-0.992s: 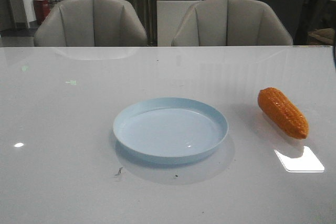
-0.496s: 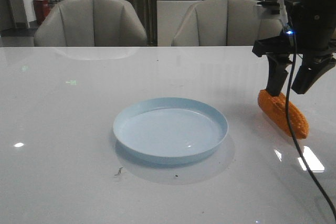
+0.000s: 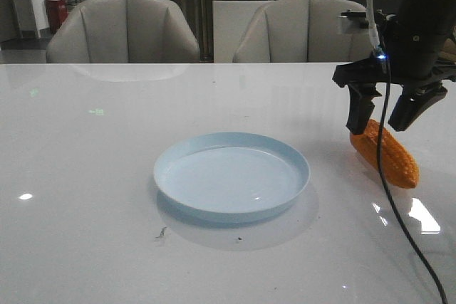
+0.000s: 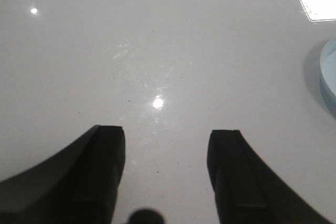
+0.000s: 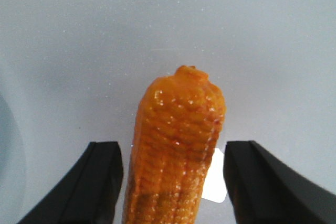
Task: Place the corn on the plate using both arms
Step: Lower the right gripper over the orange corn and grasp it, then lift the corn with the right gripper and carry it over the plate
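Corn [image 3: 385,153]: lying on the table [image 3: 85,176], right of the plate [image 3: 231,174], well apart from it.
Right gripper [image 3: 385,115] spread, straddling the cob, no contact visible; judged best lowered further, centred, then closed across the width; left gripper [image 4: 165,153] spread over bare table, empty.
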Robot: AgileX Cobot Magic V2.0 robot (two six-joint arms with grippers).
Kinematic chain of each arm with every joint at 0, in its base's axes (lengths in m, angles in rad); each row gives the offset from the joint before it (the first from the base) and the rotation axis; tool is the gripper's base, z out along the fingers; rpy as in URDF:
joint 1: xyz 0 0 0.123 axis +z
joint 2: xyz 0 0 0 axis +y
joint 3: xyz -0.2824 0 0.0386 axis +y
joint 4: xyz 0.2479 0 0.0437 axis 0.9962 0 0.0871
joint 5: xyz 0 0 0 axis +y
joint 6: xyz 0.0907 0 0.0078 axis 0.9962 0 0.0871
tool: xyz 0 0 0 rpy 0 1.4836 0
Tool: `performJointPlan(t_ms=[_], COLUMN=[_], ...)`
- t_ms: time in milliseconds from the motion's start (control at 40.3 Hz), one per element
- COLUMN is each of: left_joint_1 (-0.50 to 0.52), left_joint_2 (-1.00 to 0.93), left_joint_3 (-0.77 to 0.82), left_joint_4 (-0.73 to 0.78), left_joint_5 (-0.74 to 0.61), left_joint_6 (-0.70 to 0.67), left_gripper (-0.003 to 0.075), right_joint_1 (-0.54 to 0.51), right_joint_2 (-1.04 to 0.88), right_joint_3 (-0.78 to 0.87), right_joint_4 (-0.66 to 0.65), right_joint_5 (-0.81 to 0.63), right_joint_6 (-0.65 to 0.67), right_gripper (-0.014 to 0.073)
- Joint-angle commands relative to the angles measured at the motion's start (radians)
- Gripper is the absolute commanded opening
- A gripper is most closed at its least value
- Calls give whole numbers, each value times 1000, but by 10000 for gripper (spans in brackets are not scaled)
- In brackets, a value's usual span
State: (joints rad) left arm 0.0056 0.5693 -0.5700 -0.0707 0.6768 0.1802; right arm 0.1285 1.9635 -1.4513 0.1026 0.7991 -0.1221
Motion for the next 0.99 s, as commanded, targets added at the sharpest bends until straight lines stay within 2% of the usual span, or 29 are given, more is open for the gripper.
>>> performJointPlan(t_ms=[0,372,645,744,893,967], left_joint_1=[2,2,2,2,2,2], left_joint_2=[2,2,2,2,2,2], left_joint_3=[-29,-29,-29,-29,-29,-29], left_joint_4=[-14,-14,-14,-14,-14,-14], left_joint_5=[-68,-68,-68,-68,-68,-68], left_joint_6=[0,0,0,0,0,0], left_gripper=[422,422,422,422,422,422], right_joint_1=[-2,-2,-2,-2,-2,-2], right_joint_2=[-55,-11,-2,10,15,15], right_joint_3=[-35,-36,-36,-36,-36,-36], right_joint_4=[-2,-2,28,28,27,27], right_joint_5=[-35,18,-4,23,47,47], right_joint_6=[-11,-3,28,28,28,28], right_gripper=[526,526,512,432,244,194])
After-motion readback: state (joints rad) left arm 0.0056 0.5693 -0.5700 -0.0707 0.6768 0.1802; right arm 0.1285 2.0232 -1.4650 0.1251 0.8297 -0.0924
